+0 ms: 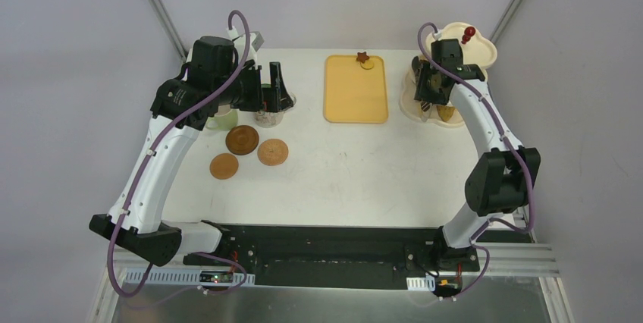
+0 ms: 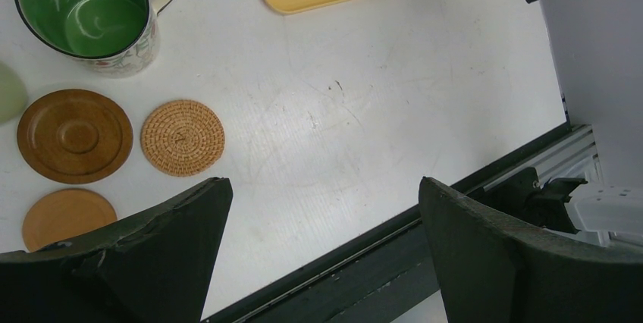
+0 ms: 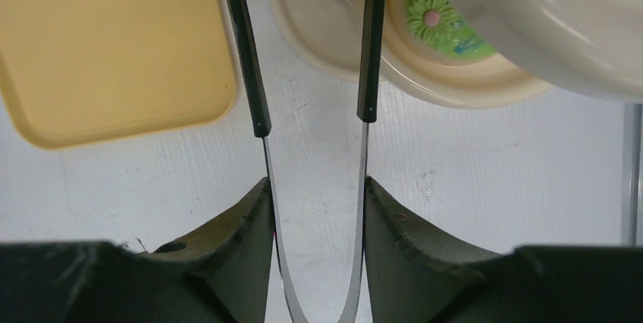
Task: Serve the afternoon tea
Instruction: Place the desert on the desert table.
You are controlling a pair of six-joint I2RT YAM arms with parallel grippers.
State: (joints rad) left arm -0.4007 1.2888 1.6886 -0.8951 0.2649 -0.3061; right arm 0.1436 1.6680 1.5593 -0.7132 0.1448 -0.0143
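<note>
The green-lined patterned mug (image 2: 83, 12) stands behind three round brown coasters: dark wood (image 2: 74, 135), woven (image 2: 183, 137), light wood (image 2: 67, 217). My left gripper (image 1: 273, 92) hovers over that mug (image 1: 269, 116), jaws wide open and empty (image 2: 324, 183). A pale mug (image 1: 222, 118) stands to its left, partly under the arm. No pink mug shows. My right gripper (image 3: 317, 183) is shut on the black tongs (image 3: 261, 95), whose tips reach the cream three-tier stand (image 1: 485, 54) with its red knob (image 1: 468, 33). A green daisy pastry (image 3: 436, 20) lies on the lowest tier.
The yellow tray (image 1: 355, 92) lies at the back centre with two small pastries (image 1: 364, 58) at its far edge. It also shows in the right wrist view (image 3: 114, 50), left of the tongs. The black base rail (image 1: 334, 251) runs along the near edge.
</note>
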